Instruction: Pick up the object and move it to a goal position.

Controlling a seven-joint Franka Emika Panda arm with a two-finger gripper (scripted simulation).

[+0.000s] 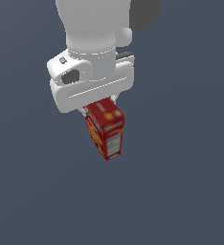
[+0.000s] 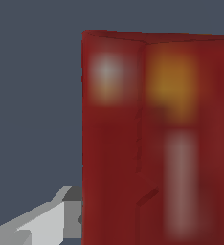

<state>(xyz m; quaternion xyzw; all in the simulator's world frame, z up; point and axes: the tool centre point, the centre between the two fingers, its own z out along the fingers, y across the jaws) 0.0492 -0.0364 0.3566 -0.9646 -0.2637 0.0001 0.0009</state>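
The red box (image 1: 106,128) with yellow-orange pictures and whitish label patches hangs below my white gripper (image 1: 98,108) in the exterior view. It is upright, slightly tilted, and held at its top end between my fingers, which the box mostly hides. It appears lifted off the grey floor (image 1: 181,191). In the wrist view the red box (image 2: 157,139) fills most of the picture, blurred and very close. One grey finger (image 2: 47,225) shows pressed against the box's side.
A plain dark grey floor surrounds the arm in both views. No other objects or goal marker show.
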